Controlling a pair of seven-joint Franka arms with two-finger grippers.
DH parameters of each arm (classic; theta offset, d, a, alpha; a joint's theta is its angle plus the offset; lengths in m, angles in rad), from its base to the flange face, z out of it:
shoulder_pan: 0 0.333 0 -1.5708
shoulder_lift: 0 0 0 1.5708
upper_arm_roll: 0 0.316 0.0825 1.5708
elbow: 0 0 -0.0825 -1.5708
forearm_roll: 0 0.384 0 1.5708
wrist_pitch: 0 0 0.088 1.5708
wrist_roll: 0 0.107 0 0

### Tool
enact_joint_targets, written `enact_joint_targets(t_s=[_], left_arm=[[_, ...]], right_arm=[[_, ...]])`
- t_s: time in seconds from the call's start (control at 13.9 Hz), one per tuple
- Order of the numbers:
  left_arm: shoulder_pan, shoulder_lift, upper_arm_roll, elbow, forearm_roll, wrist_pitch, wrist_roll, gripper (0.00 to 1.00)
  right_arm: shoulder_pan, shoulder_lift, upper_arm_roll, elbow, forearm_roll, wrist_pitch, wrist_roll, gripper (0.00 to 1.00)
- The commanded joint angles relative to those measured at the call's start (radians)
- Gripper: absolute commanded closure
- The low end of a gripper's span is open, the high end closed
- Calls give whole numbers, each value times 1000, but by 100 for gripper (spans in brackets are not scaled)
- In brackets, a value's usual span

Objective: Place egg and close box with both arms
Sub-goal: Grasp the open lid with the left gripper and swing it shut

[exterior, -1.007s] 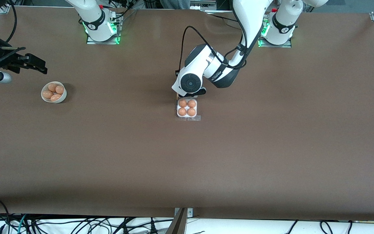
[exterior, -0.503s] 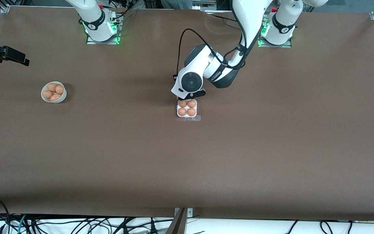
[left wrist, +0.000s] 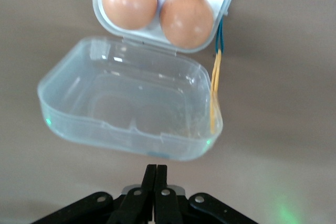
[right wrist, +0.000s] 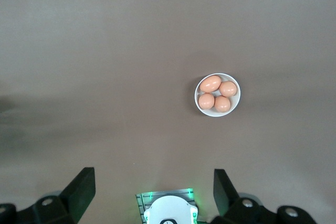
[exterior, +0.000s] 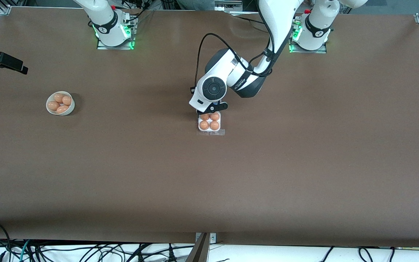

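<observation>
The box (exterior: 199, 126) stands mid-table, a white tray with an orange-brown egg (exterior: 204, 125) in each cell. In the left wrist view its clear lid (left wrist: 131, 103) stands open and raised off the tray (left wrist: 155, 34), between the tray and my fingers. My left gripper (exterior: 211, 108) is shut and empty over the box's edge toward the robots' bases. Its tips (left wrist: 156, 167) sit right at the lid's free rim; I cannot tell if they touch. My right gripper (exterior: 16, 67) is open and empty, high over the right arm's end of the table (right wrist: 152, 173).
A round white bowl (exterior: 70, 110) with several more eggs stands toward the right arm's end; it also shows in the right wrist view (right wrist: 235, 107). Thin yellow and blue wires (left wrist: 215, 87) run along one side of the box. A clear flap (exterior: 216, 133) lies at the box's near edge.
My right gripper has pulled away from near the bowl toward the table's end. My left wrist has shifted slightly toward the right arm's end, staying over the box's edge.
</observation>
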State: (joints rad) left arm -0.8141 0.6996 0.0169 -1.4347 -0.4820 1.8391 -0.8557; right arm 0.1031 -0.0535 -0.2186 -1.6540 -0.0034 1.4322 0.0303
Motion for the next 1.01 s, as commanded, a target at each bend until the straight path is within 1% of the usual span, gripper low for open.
enact_joint_targets(t_s=[0.0, 0.07, 0.14, 0.29, 0.43, 0.65, 0.72, 0.93], left_arm=[[-20, 9, 14, 20, 45, 28, -13, 94], [-20, 11, 14, 22, 45, 29, -13, 94], [-20, 14, 15, 22, 45, 31, -13, 94], [-20, 14, 14, 22, 92, 66, -14, 94], [-22, 14, 15, 22, 112, 74, -14, 94], [-19, 12, 21, 26, 115, 77, -11, 94], [-17, 14, 21, 46, 115, 78, -11, 94], [-13, 14, 26, 68, 117, 80, -11, 94]], right_arm=[[10, -32, 10, 75, -1, -54, 8, 0], [15, -31, 22, 86, -7, -55, 13, 0], [29, -16, 21, 94, -12, -47, 13, 0], [18, 64, -1, 91, -3, 22, -16, 0], [12, 55, -4, 79, -1, 53, -20, 0], [6, 69, 2, 66, -1, 216, -20, 0], [10, 64, 4, 50, -1, 243, -20, 0], [14, 60, 11, 49, -12, 231, -23, 0]])
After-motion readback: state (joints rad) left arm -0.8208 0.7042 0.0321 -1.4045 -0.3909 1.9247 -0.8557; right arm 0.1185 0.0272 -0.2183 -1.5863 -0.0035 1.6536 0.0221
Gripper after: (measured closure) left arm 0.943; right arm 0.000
